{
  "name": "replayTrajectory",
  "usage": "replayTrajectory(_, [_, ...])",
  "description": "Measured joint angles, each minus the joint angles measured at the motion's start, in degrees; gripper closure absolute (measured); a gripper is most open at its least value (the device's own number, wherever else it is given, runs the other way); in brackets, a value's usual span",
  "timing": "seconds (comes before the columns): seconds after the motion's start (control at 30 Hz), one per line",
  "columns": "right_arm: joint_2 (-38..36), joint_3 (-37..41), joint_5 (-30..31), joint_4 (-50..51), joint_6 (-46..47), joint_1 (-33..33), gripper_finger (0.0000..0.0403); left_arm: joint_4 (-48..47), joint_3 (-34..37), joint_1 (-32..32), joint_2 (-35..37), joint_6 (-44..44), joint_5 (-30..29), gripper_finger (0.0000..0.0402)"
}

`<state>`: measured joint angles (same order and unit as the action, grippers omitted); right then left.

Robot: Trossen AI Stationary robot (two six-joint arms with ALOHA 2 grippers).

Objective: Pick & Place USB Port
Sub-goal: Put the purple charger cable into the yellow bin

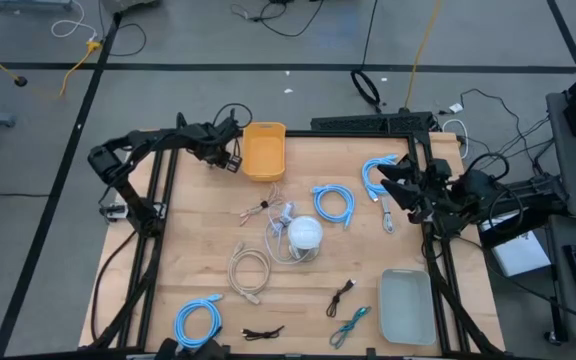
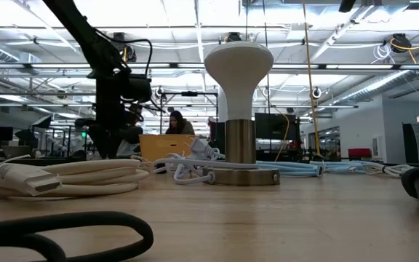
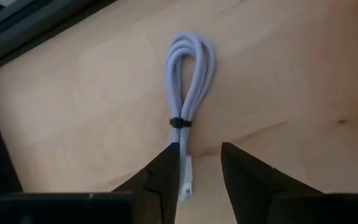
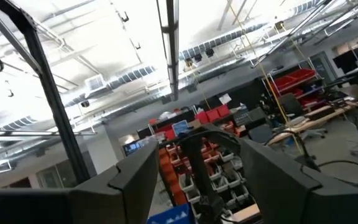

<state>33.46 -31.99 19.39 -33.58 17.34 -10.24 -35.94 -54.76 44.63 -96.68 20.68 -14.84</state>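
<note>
Fingers stand apart on both arms.

High view: the left gripper (image 1: pixel 230 152) hangs just beside the orange plastic bin (image 1: pixel 264 150) at the far edge of the wooden table (image 1: pixel 188 250). The right gripper (image 1: pixel 393 192) is over the table's right side, near a coiled blue cable (image 1: pixel 376 172).

Low view: a lamp (image 2: pixel 238 109) with a smooth white dome on a brushed metal stem stands beside a thick cream cable (image 2: pixel 64 175).

Left wrist view: a pale USB cable (image 3: pixel 188 81), folded into a long loop and cinched by a black tie, lies flat on the wood. Its white plug sits in the narrow gap between the dark fingers (image 3: pixel 166 177), ungripped.

Right wrist view: the fingers (image 4: pixel 129 180) are spread wide, holding nothing.
</note>
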Motion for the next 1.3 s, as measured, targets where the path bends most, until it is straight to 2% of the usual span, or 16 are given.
replayTrajectory(0.17, [-0.01, -0.02, -0.03, -1.43, 0.15, 0.0, 0.0183, 0.5, -0.01, 1.37, -1.64, -0.5, -0.18, 0.0262])
replayTrajectory(0.27, [-0.01, -0.02, -0.1, -1.81, 0.39, 0.0, 0.0183, 0.39, 0.02, 1.91, -1.73, -0.52, -0.33, 0.027])
replayTrajectory(0.37, [-0.01, -0.02, -0.1, -1.87, 0.49, 0.0, 0.0183, 0.71, 0.02, 2.28, -1.73, -0.51, -0.69, 0.0301])
replayTrajectory(0.5, [-0.01, -0.02, -0.17, -2.75, 1.03, 0.0, 0.0183, 0.03, 0.02, 3.23, -1.7, 0.7, 0.82, 0.0383])
replayTrajectory(0.6, [-0.02, -0.02, -0.19, -2.75, 0.73, 0.0, 0.0183, -2.91, 0.02, 3.42, -0.8, 3.9, 2.36, 0.0394])
replayTrajectory(0.7, [0.0, -0.04, -0.2, -2.01, -1.38, 0.0, 0.0183, -7.41, 0.15, 2.67, 4.43, 5.57, 4.49, 0.0396])
replayTrajectory(0.87, [0.31, -0.07, -0.08, 3.22, -3.17, 0.0, 0.0183, -7.55, -0.19, 0.54, 20.44, 13.16, 5.03, 0.0398])
replayTrajectory(0.97, [1.09, -0.07, 0.88, 6.23, -3.28, 0.0, 0.0183, -0.05, -0.2, -0.03, 28.89, 19.13, 8.56, 0.0399])
replayTrajectory(1.07, [2.48, -0.07, 3.19, 9.43, -4.11, 0.0, 0.0183, 9.67, -0.31, -2.51, 30.55, 23.91, 12.28, 0.0399])
replayTrajectory(1.13, [3.74, -0.07, 4.56, 11.24, -5.23, 0.0, 0.0183, 15.67, -0.31, -4.58, 28.59, 26.35, 13.57, 0.04])
replayTrajectory(1.23, [5.39, -0.07, 6.33, 11.4, -6.33, 0.19, 0.0183, 22.32, -0.25, -8.79, 22.04, 28.4, 13.9, 0.04])
replayTrajectory(1.3, [6.18, -0.07, 6.32, 10.04, -6.45, 0.65, 0.0183, 23.91, -0.24, -10.74, 17.22, 28.92, 14.92, 0.04])
